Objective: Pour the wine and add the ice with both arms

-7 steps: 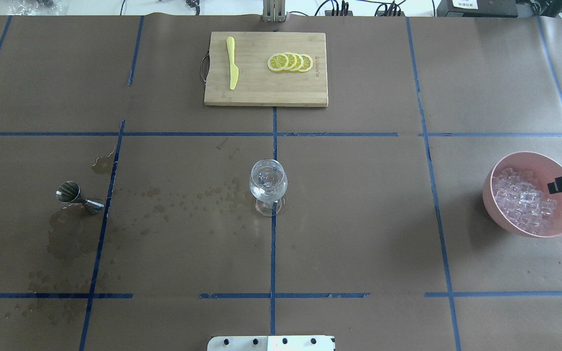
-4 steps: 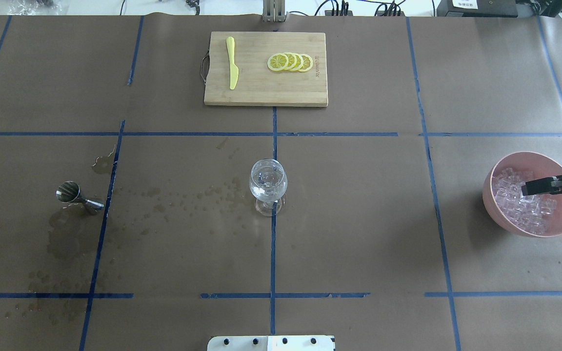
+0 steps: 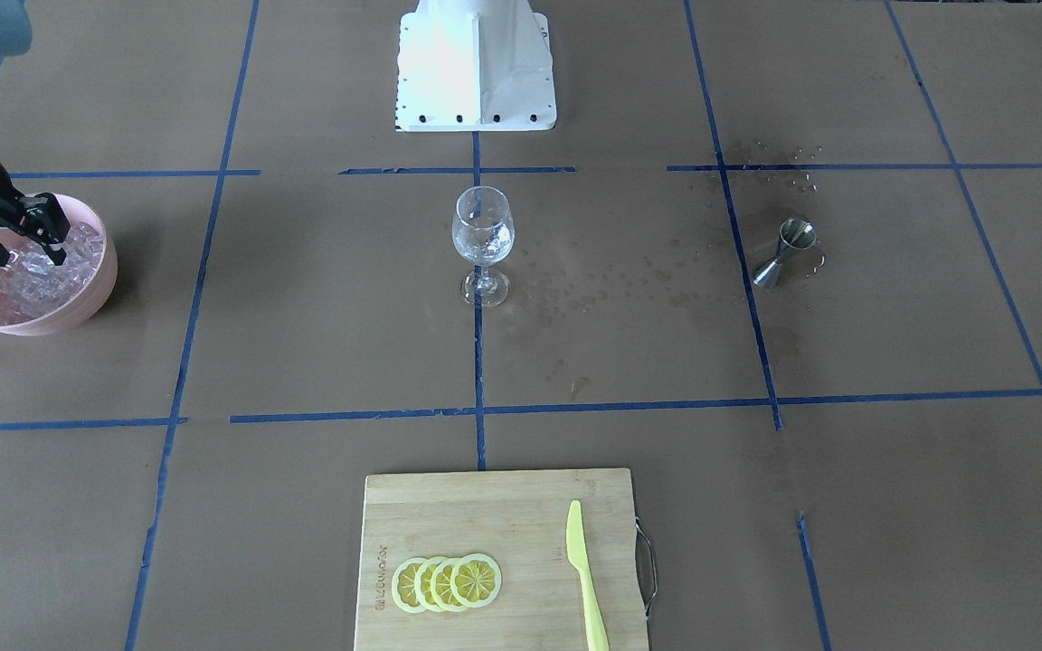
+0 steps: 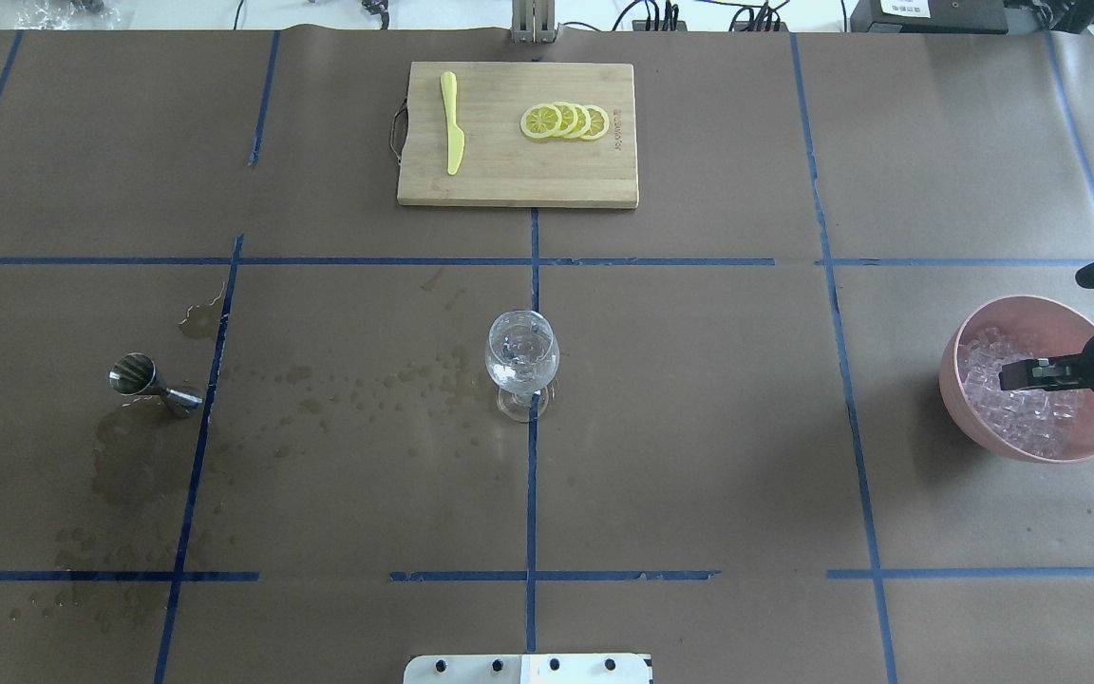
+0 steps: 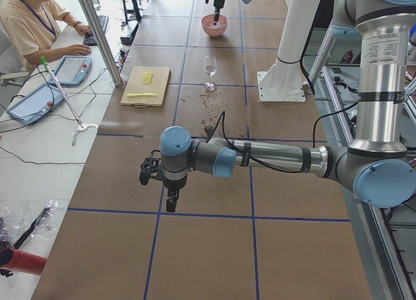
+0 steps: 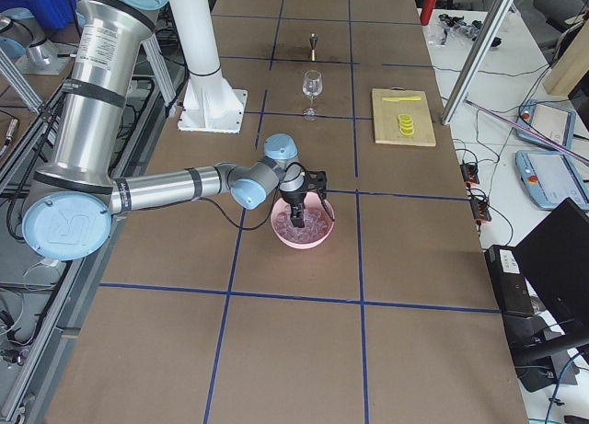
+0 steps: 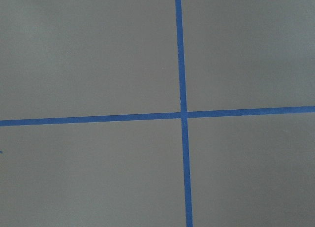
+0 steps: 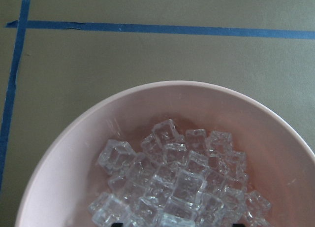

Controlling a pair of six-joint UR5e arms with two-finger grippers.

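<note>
The ice (image 4: 1022, 413) is a heap of clear cubes in a pink bowl (image 4: 952, 385) at the table's right end. It also shows in the front view (image 3: 33, 280) and the right wrist view (image 8: 172, 182). My right gripper (image 3: 28, 256) hangs over the bowl, pointing down. Its jaws are open, with the tips at the top of the heap. The wine glass (image 4: 521, 353) stands upright at the table's middle, far from both grippers. My left gripper (image 5: 170, 205) shows only in the left side view, high over bare table. I cannot tell whether it is open or shut.
A steel jigger (image 4: 153, 382) stands upright at the left, with wet stains around it. A wooden cutting board (image 4: 518, 180) at the far middle holds lemon slices (image 4: 566, 122) and a yellow knife (image 4: 452, 123). The white pedestal base (image 3: 476, 63) stands near the glass.
My right gripper has moved further in from the right edge, across the bowl and over the ice heap. The glass, the jigger and the board have not moved.
</note>
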